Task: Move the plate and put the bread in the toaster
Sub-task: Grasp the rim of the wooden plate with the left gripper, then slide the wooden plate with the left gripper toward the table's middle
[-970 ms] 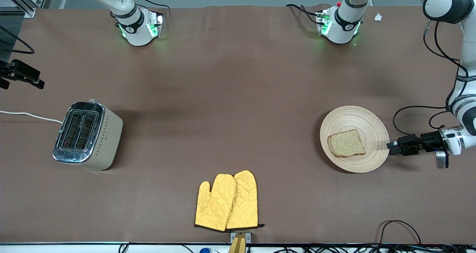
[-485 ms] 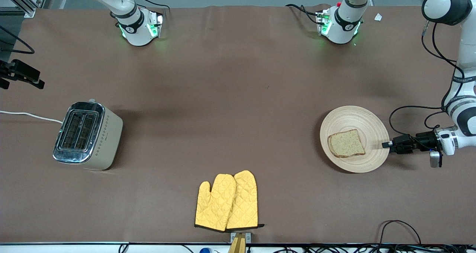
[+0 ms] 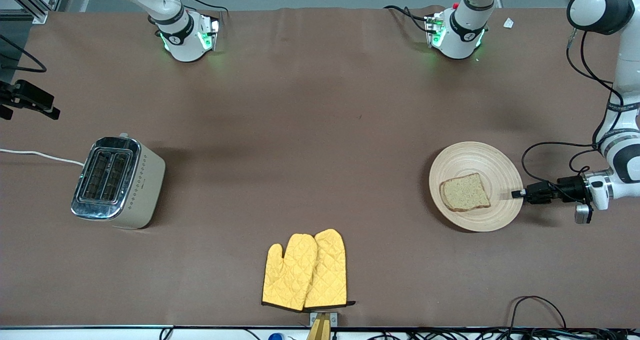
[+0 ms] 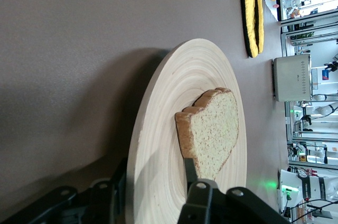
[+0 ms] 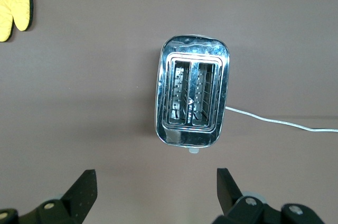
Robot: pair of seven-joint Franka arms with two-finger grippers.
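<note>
Left gripper part-open astride plate rim, seemingly touching

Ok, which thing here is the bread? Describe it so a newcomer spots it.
Start at the brown table and go toward the left arm's end, to the round pale wooden plate. The bread lies on it: one pale beige, roughly square slice with a darker crust, the only food there.

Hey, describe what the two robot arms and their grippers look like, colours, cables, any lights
Both arms are glossy white with black joint bands, and green lights glow at their bases. The left arm has a black joint cap and loose black cables looping to the black left gripper. The right gripper has black, wedge-shaped fingers.
</note>
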